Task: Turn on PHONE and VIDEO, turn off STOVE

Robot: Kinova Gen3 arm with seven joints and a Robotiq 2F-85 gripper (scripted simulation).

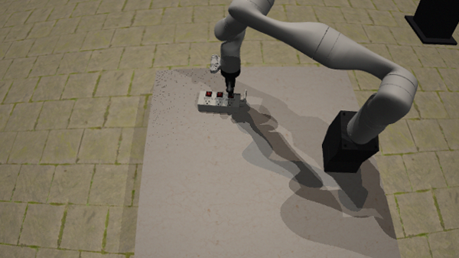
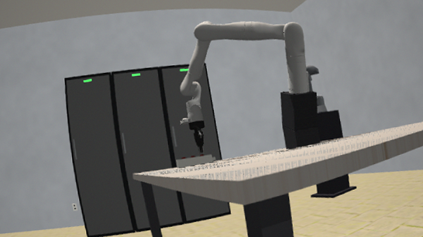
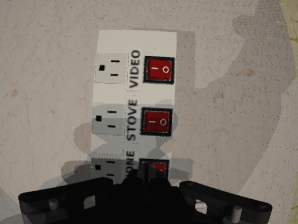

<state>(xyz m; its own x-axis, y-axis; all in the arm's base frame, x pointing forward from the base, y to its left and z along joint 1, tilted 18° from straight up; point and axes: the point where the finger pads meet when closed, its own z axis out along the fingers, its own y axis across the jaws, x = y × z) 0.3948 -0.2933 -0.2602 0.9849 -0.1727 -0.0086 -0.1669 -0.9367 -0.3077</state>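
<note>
The white power strip [image 1: 217, 107] [image 2: 190, 162] [image 3: 114, 41] lies flat on the table, its red switches facing up. In the wrist view the VIDEO switch [image 3: 159, 70] is at the top and the STOVE switch [image 3: 156, 122] below it, each marked with a line and a circle. The third switch [image 3: 161, 167], beside a label cut to "ONE", is partly hidden by the fingers. Which way each switch is tilted is hard to tell. My gripper [image 1: 230, 93] [image 2: 201, 153] [image 3: 146, 175] is shut and empty, its fingertips down at the third switch; whether they touch it is unclear.
The strip stands near the far edge of the pale table [image 1: 185, 184] [image 2: 265, 187]. A short upright piece [image 1: 246, 95] stands at the strip's right end in the top view. The arm's black base [image 1: 343, 156] [image 2: 300, 119] is on the right. Dark cabinets [image 2: 96, 153] stand behind the table.
</note>
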